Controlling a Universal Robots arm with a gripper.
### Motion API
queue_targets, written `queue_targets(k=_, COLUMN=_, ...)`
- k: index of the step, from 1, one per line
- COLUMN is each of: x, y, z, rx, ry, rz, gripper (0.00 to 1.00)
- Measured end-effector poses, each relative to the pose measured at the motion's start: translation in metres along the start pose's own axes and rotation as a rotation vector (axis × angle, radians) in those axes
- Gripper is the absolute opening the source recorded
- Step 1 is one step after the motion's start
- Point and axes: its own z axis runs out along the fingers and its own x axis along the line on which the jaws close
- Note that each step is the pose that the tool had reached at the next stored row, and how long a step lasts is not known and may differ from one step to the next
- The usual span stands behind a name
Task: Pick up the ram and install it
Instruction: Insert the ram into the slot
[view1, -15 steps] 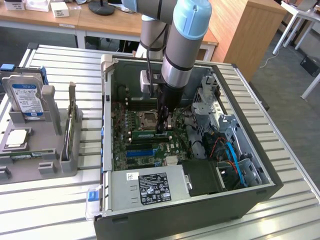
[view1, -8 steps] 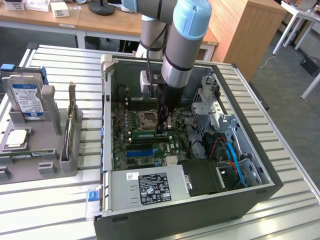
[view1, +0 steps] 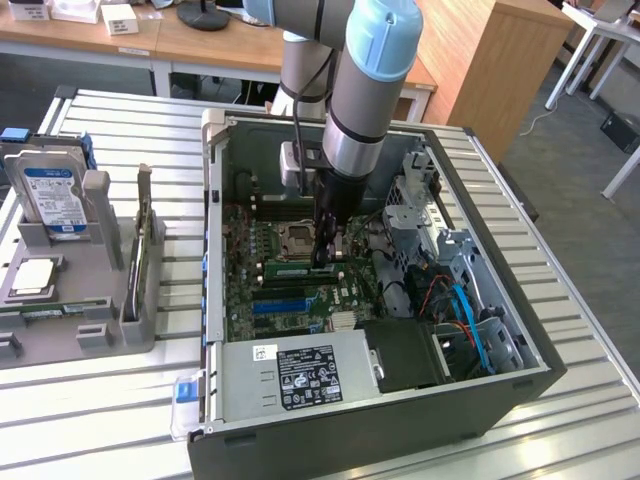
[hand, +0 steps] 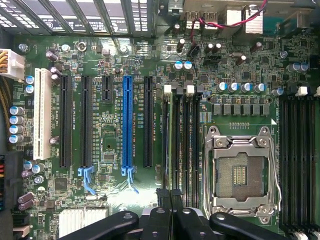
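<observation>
Closest to me is the power supply with its label, set along the near edge of the open computer case, which lies on the slatted bench. On the exterior view's left sits a grey holder carrying a hard drive and a square silver processor, well apart from the work.

Moving across into the case, the ram stands on edge over the motherboard. It is lined up along a memory slot just beside the processor socket. At the stick's end toward the exterior view's right hangs the end effector, its fingers drawn almost fully together right at the stick. Whether they pinch it or only bear down on it, I cannot tell. Further right are the drive cage and a blue cable.

To my eye the pickup is done and the job stands at the seating step, though I cannot tell if the stick is fully home. Seating asks for a straight, even push down, with the stick kept square to its slot and the end latches free to close.
</observation>
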Motion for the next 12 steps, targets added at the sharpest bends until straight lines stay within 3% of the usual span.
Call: queue_targets(k=12, x=-0.0007, y=0.0, z=0.0001, rx=-0.0002, ry=0.0001, rz=-0.004, gripper=0.12)
